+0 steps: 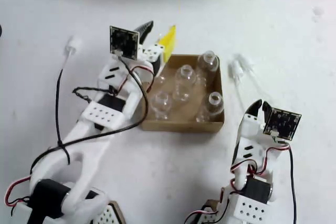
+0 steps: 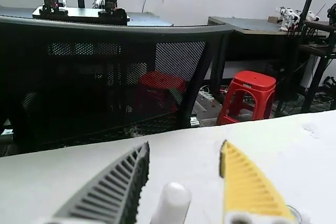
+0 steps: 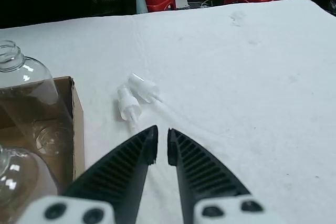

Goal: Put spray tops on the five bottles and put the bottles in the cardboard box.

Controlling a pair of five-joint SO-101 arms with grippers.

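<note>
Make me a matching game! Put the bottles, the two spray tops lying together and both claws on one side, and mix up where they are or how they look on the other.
Things:
1. bottles
2. two spray tops
3. right claw
4. left claw

Match with:
A. shut, holding nothing
B. in the box
C. open, part yellow
D. on the table beside the box

Pairs: 1-B, 2-D, 3-A, 4-C

Left claw (image 2: 184, 145) agape, right claw (image 3: 161, 130) closed

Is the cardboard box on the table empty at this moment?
No, several clear bottles with open necks stand inside the cardboard box.
</note>
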